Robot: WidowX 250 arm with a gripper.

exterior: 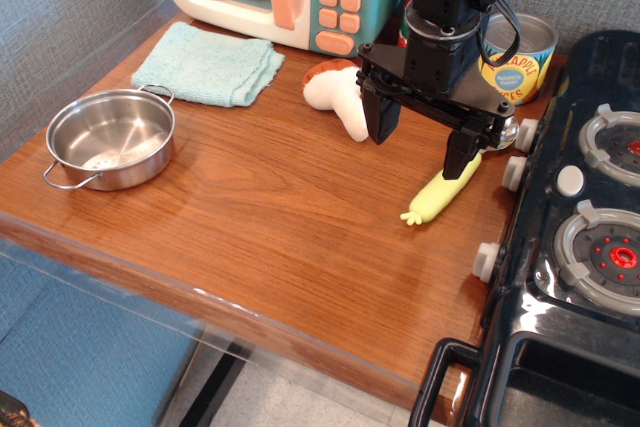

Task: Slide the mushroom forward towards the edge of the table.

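One mushroom seemingly just behind open pincer.

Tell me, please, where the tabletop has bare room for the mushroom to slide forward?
Bare wood runs from the mushroom to the table front edge, between the steel pot and spoon. Crowded at the back: open gripper, towel, can.
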